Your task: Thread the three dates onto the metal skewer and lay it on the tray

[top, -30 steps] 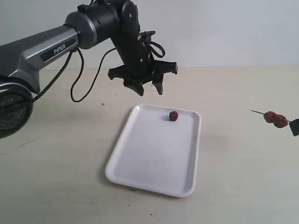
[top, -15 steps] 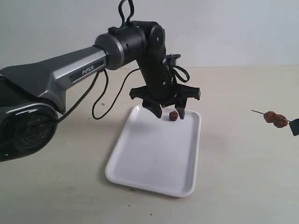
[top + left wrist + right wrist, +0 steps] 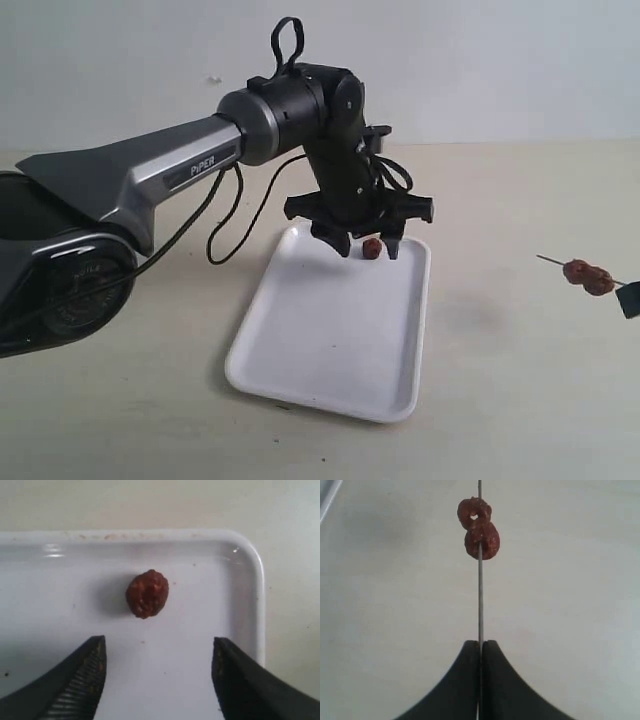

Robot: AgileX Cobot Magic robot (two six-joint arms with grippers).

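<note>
Spreading beige beneath a pale wall [image 3: 480,60], the tabletop [image 3: 520,400] carries the white tray [image 3: 330,340]. One loose date [image 3: 147,593] lies near a tray corner, between the fingers of the wide-open, empty left claw [image 3: 158,647]. Well apart, the right claw [image 3: 480,647] pinches the metal skewer [image 3: 480,600], with two dates [image 3: 481,540] threaded on it.

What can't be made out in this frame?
- Exterior view: the right gripper is nearly all cut off by the frame edge.
- Right wrist view: the metal skewer has its held end hidden between the shut jaws, and its tip runs out of frame.
- Left wrist view: of the left gripper only fingertips show; contact with the tray is unclear.
</note>
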